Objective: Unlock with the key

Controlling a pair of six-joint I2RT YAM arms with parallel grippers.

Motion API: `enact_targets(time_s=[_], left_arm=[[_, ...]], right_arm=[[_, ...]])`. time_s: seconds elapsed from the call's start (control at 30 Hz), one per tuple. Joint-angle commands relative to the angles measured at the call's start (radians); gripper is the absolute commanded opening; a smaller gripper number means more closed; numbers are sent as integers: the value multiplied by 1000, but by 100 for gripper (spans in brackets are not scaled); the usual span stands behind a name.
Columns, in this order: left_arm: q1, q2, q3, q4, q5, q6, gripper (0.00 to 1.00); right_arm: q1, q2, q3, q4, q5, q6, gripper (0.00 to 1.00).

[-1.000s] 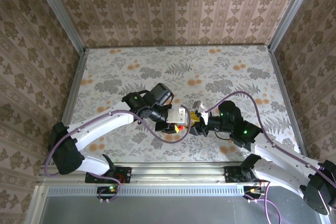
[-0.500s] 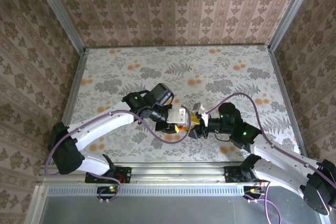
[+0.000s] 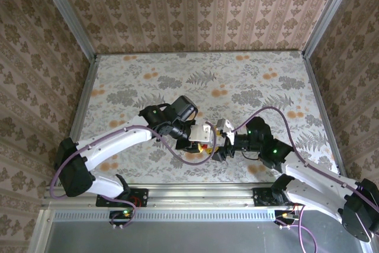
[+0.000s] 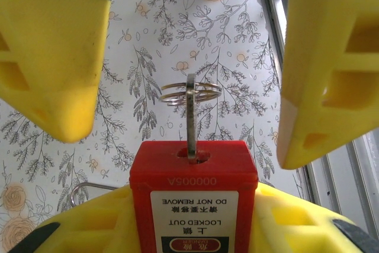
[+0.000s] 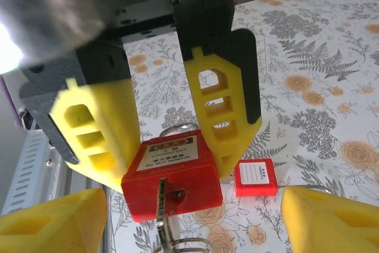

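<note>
Fingers (image 4: pixel 53 57) of the right gripper (image 4: pixel 180 137) have just spread wide, so this gripper has let go of the key (image 4: pixel 190 117). A moment ago they were closed in on it. Now the key stays in the lock by itself, pushed into the keyhole at the end of the red padlock (image 5: pixel 169 176), with its key ring (image 4: pixel 190 93) hanging off the far end. That looks like the end of one grab, either after pushing the key in or after a turn. I cannot tell if the lock is open yet, because the metal shackle (image 5: pixel 180 130) is mostly hidden behind the red body. The left gripper (image 5: pixel 170 167) is clamped on the padlock, one yellow finger on each side, and holds it up above the flowery table (image 3: pixel 249 75). The key stands right in the middle of the right gripper's gap, with a yellow finger off to each side and neither one touching it. The right gripper may need to grab the key again to turn it more. A small red lock (image 5: pixel 254 177) lies on the table below, just beside the held padlock.
</note>
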Motion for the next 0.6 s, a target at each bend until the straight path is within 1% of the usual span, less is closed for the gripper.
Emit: enact_targets(time_s=[0.0,0.17,0.33,0.57], left_arm=[[-10,3,34,-24,40,23,0],[-15,10,37,-38,49,26,0],[-17,26,45,-54,57,27,0],[-17,34,53,-49,61,29,0]], right_arm=[[14,26,-1,39,-29,-51,78],[21,41,-1,58,-33,-63,78],[26,20,-13,78,-12,-69,77],[29,22,-9,65,-68,-59,72]])
